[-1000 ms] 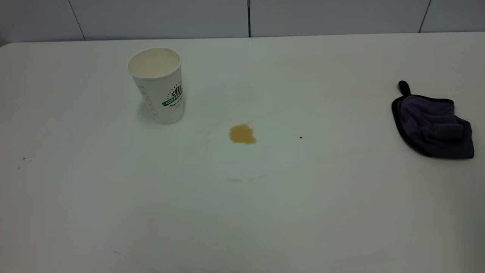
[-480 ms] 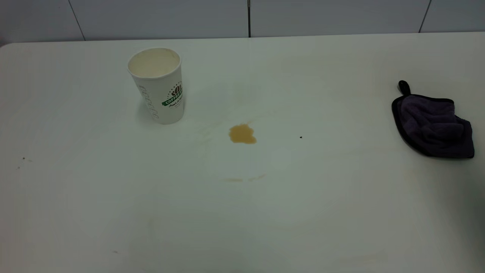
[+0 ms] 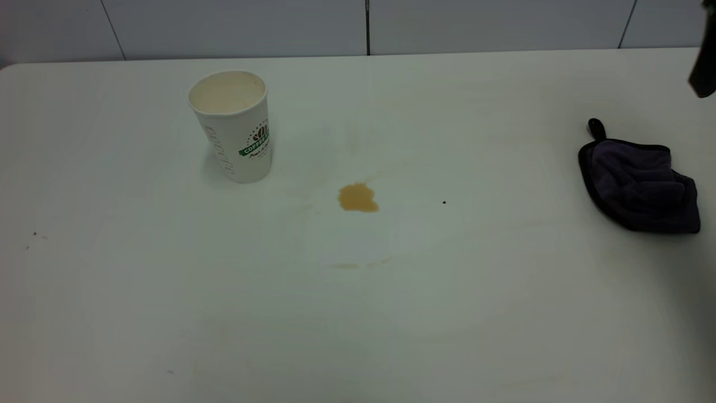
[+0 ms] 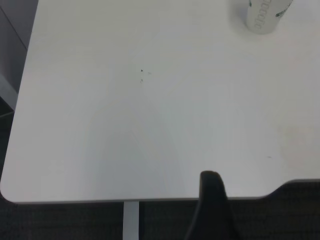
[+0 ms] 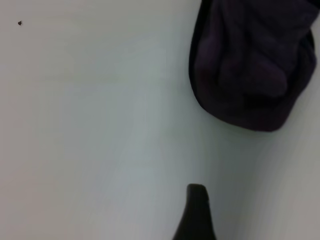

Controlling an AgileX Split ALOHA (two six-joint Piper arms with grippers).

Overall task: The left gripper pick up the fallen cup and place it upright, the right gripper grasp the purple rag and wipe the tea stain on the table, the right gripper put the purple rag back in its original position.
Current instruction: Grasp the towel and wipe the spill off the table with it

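The cup (image 3: 232, 126) stands upright on the desk (image 3: 358, 313), left of the stain (image 3: 358, 197), so the first step looks done. The rag (image 3: 637, 184) lies bunched near the desk's right edge, well apart from the stain, its black loop pointing away from the camera.

The right pincer (image 3: 703, 67) shows only as a dark sliver at the exterior view's upper right, above and beyond the rag. Its wrist view shows one dark finger (image 5: 196, 212) over bare desk beside the rag; whether it is spread or pressed together cannot be told. The left pincer (image 4: 212, 207) hangs near the desk's front edge, far from the cup; its state cannot be told either.

Risks, as I judge them:
- Descending where the finger now sits would miss the rag.
- Pinching only a thin edge or the loop could let the rag slip mid-wipe.
- A wide sweep could reach the cup and tip it.
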